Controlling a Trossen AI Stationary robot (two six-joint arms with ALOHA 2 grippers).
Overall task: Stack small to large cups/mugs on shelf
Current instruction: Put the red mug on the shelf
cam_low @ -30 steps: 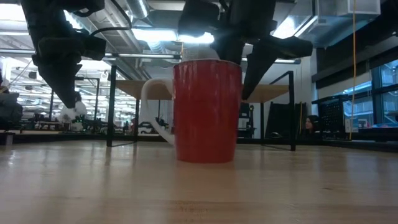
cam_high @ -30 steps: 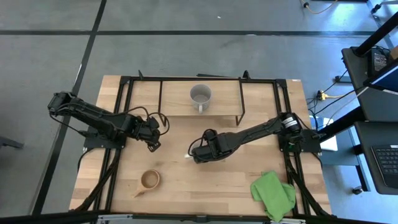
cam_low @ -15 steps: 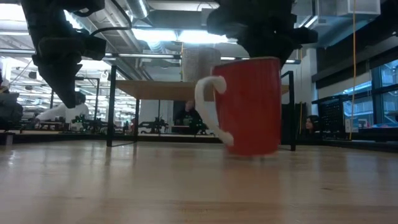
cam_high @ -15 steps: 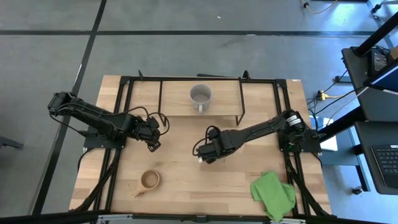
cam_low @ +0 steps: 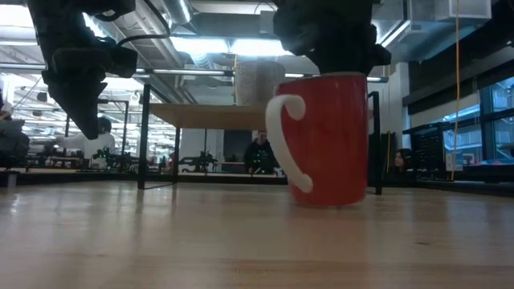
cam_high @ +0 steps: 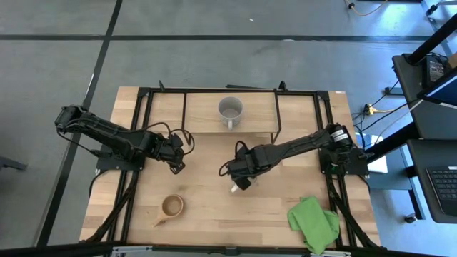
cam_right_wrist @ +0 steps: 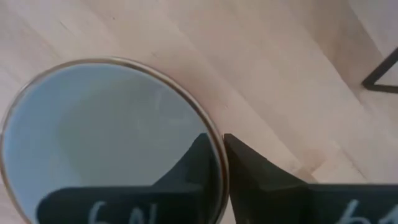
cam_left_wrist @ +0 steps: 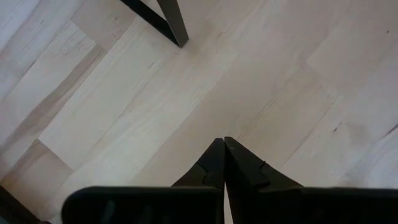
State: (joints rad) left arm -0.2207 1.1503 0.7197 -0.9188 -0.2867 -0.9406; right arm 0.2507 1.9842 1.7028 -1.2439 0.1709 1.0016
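Note:
The red mug (cam_low: pixel 329 140), cream inside (cam_right_wrist: pixel 106 137), has a white handle (cam_low: pixel 285 152); it is near the table's middle under my right gripper (cam_high: pixel 239 177), which is shut on its wall. The grey mug (cam_high: pixel 230 109) stands upright on the shelf (cam_high: pixel 203 114), and shows there in the low view (cam_low: pixel 259 83). The small wooden cup (cam_high: pixel 171 207) stands on the table near the front left. My left gripper (cam_high: pixel 175 155) is shut and empty, hovering over bare table left of the red mug (cam_left_wrist: pixel 222 143). My right gripper holds the red mug's wall at the rim (cam_right_wrist: pixel 214 155), one finger inside (cam_right_wrist: pixel 193 162) and one outside (cam_right_wrist: pixel 261 174). The fingers come from above, pointing down. The mug leans slightly, its handle toward the near left. I cannot tell whether its base is on the table or just above it.
The shelf's black legs (cam_low: pixel 144 136) and frame stand along the far half of the table. A green cloth (cam_high: pixel 314 223) lies at the near right corner. Bare tabletop lies between the wooden cup and the cloth.
My right gripper has carried the red mug a little toward the table's right edge. The mug was upright and now leans slightly. It has turned about, and its handle has swung from the left rear round toward the near side.

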